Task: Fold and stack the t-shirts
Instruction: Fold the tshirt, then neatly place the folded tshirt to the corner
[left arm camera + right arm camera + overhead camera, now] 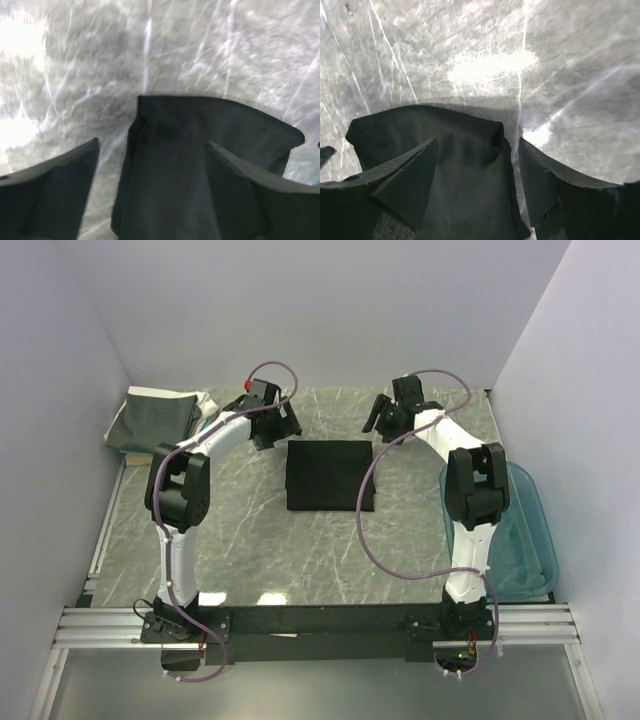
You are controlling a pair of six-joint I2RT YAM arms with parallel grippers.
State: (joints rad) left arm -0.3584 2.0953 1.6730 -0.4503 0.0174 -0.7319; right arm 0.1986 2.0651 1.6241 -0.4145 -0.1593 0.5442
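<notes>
Marbled grey tabletop (250,530) bearing folded black t-shirt (330,475), one far corner beneath left gripper (278,430), the other beneath right gripper (388,426), both spread wide, holding nothing.

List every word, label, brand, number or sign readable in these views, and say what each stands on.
None: no text can be read in any view. The folded black t-shirt is plain, the stack of shirts at the far left shows no print, and the teal tub bears no visible label.
</notes>
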